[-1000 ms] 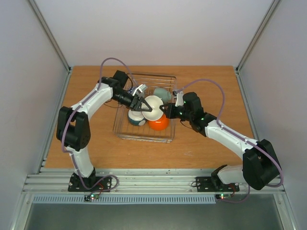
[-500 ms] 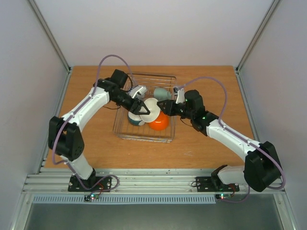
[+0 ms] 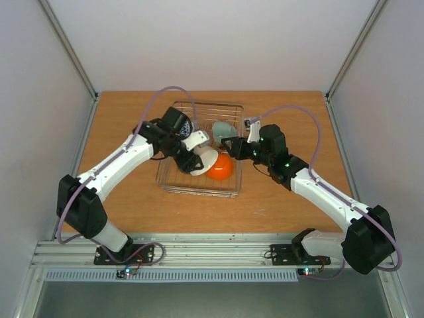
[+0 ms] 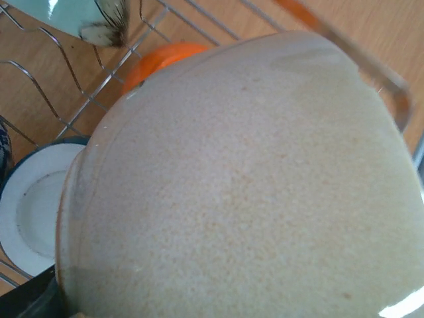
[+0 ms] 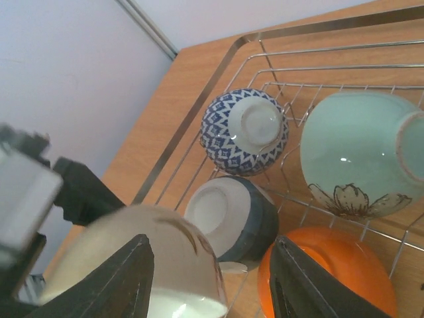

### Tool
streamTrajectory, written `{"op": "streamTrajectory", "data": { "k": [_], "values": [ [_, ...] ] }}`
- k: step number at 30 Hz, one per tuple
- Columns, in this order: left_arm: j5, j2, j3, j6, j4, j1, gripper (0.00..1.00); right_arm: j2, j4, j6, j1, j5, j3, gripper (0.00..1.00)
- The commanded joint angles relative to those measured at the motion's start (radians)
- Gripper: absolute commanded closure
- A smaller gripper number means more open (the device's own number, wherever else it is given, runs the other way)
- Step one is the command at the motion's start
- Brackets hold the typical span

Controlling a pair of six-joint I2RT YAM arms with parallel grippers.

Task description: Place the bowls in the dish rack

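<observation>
Over the wire rack (image 3: 199, 191), speckled beige bowl (image 4: 245, 192) in left pincer (image 3: 193, 154); right pincer (image 5: 211, 262) part open.

Beige bowl (image 4: 252, 185), orange bowl (image 5: 344, 278).

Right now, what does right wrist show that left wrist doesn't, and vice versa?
Only right wrist: a clear look at the blue-and-white patterned bowl, foot up, and the right gripper, open. Only left wrist: nothing new, just the beige bowl filling the frame. Both: beige bowl, orange bowl, dark blue bowl, mint bowl, dish rack wires.
</observation>
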Motion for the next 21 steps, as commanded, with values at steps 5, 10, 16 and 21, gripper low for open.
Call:
{"op": "streamTrajectory", "data": {
  "k": [5,10,16,21],
  "values": [
    [-0.297,-0.059,-0.137,0.167,0.210,-0.079,0.99,-0.032,-0.031,-0.024,0.005,0.042,-0.020,0.52],
    [-0.370,-0.067,-0.178,0.203,0.264,-0.081,0.99,-0.031,-0.026,-0.022,0.006,0.036,-0.023,0.52],
    [-0.442,-0.064,-0.213,0.230,0.300,-0.100,1.00,-0.028,-0.029,-0.016,0.006,0.039,-0.024,0.51],
    [-0.520,-0.060,-0.235,0.260,0.338,-0.128,0.99,-0.025,-0.033,-0.014,0.006,0.041,-0.022,0.51]
  ]
}}
